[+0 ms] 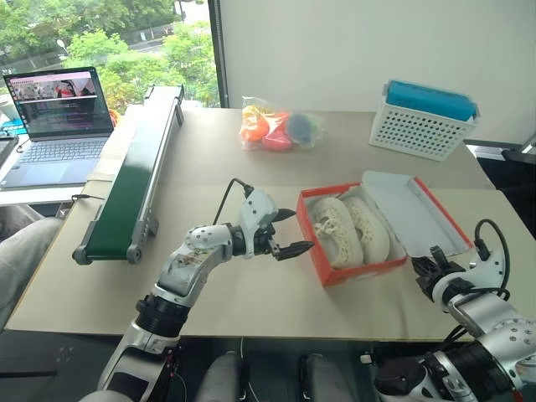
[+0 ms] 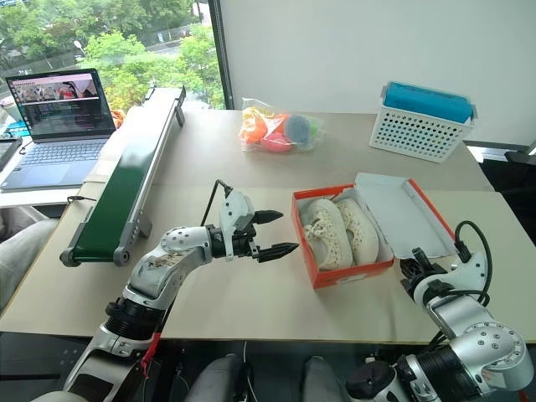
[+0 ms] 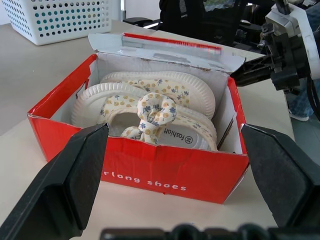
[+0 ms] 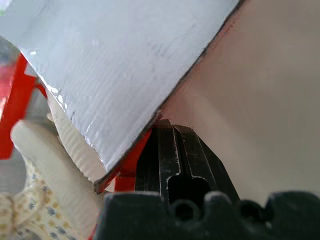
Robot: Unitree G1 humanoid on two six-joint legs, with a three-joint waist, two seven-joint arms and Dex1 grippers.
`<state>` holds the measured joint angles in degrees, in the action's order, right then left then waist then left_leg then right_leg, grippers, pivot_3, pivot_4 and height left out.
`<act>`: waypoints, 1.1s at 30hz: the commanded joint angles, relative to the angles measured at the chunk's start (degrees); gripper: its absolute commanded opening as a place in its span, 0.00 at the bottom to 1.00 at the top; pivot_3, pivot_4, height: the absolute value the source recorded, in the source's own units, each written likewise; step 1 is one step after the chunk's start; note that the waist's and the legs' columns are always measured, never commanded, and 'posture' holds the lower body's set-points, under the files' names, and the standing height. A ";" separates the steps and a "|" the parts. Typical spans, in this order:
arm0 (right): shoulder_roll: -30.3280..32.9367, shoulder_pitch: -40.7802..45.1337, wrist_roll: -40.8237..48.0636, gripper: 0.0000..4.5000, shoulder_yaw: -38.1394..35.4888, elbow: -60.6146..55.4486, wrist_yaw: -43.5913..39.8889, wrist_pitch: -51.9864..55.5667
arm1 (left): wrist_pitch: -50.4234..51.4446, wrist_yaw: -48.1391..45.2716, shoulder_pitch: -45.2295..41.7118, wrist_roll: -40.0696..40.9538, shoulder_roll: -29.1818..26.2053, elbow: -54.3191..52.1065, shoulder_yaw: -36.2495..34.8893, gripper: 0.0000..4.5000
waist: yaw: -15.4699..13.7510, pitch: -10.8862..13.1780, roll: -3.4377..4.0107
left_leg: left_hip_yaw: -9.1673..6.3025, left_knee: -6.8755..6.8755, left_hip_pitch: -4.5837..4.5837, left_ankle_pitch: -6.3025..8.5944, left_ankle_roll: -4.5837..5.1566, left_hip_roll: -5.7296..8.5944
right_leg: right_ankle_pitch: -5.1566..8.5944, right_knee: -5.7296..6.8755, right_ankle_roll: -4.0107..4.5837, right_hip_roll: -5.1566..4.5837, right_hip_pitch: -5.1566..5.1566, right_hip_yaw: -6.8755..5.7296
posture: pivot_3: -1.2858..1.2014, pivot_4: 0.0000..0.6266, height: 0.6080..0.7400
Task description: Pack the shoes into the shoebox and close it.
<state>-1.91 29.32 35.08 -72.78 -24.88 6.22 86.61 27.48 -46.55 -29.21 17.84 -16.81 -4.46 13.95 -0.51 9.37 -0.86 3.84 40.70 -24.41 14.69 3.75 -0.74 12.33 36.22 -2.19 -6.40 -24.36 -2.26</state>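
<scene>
The orange-red shoebox (image 1: 362, 270) stands open on the table. Both cream shoes (image 1: 350, 229) lie side by side inside it. Its lid (image 1: 416, 213) is folded back on the right, whitish inside up. My left gripper (image 1: 301, 229) is open and level, just left of the box, pointing at its side wall (image 3: 150, 172); each black finger (image 3: 60, 190) flanks the box in the left wrist view. My right gripper (image 1: 424, 273) is shut, low at the lid's near corner. In the right wrist view its closed fingers (image 4: 175, 150) reach the edge of the lid (image 4: 125, 65), beside a shoe (image 4: 55, 170).
A white perforated basket (image 1: 419, 130) holding a blue item stands at the back right. A clear bag of colourful things (image 1: 276, 127) lies at the back centre. A green conveyor belt (image 1: 134, 184) runs along the left, with a laptop (image 1: 59, 126) beyond it.
</scene>
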 commanded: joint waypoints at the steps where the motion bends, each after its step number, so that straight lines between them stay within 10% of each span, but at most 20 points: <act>1: -1.68 0.03 4.32 0.01 1.17 -3.96 -1.77 -6.25 | -1.32 -0.09 -1.33 -0.24 -0.05 -0.87 -0.57 1.00 | 0.08 0.02 0.05 | 0.00 0.00 0.00 0.00 0.00 0.00 | 0.00 0.00 0.00 0.00 0.00 0.00 | 0.52 0.24 0.73; 8: -0.92 -9.83 9.74 0.01 17.37 -13.61 -12.20 -17.58 | -1.73 -0.42 -2.06 -0.52 -0.03 0.09 -0.22 1.00 | 0.70 0.04 0.18 | 0.01 -0.01 0.00 0.00 0.00 -0.01 | 0.00 0.00 0.00 0.01 -0.01 0.01 | 0.52 0.24 0.73; 18: 16.63 -20.44 15.35 0.01 35.25 -17.59 -20.74 -19.72 | -1.58 -0.35 -2.69 -0.41 0.30 0.60 -0.26 1.00 | 1.12 0.05 0.18 | -0.01 -0.01 0.04 0.00 0.00 -0.03 | 0.01 -0.03 0.00 0.00 0.03 0.01 | 0.52 0.24 0.73; 33: 23.15 0.56 -4.41 0.01 62.82 14.11 -16.89 -28.40 | -0.81 1.45 -1.12 -0.58 0.18 -1.32 -0.73 1.00 | 0.60 0.06 0.16 | 0.02 -0.01 0.00 0.00 0.00 -0.01 | 0.00 -0.04 0.01 0.01 -0.02 -0.04 | 0.52 0.24 0.73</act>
<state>19.89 28.95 32.51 -11.11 -12.97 -9.61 60.03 26.65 -45.55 -30.38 17.30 -16.65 -3.27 13.76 0.09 9.43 -0.70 3.86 40.68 -24.45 14.69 3.76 -0.74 12.34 36.17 -2.19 -6.40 -24.39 -2.31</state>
